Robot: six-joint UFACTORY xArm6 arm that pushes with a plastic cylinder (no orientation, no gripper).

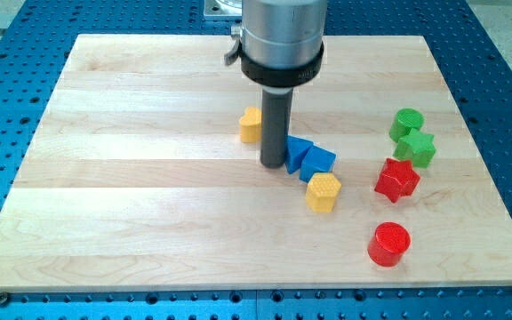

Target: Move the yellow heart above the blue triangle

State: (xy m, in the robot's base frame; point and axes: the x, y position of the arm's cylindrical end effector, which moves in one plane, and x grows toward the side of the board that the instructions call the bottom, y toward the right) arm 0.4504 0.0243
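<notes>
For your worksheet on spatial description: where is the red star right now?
The red star lies at the view's right, just below the green star and above the red cylinder.

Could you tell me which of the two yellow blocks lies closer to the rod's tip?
The yellow block just left of my tip, partly hidden behind the rod. The other yellow block sits lower right, beyond the blue blocks.

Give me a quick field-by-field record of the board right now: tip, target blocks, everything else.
tip: my tip beside the blue blocks, on their view-left
yellow heart: partly hidden behind the rod, at its view-left
blue triangle: touching a second blue block, shape unclear
yellow hexagon: just below the blue triangle
green blocks: cylinder, star, view's right
red blocks: star, cylinder
</notes>
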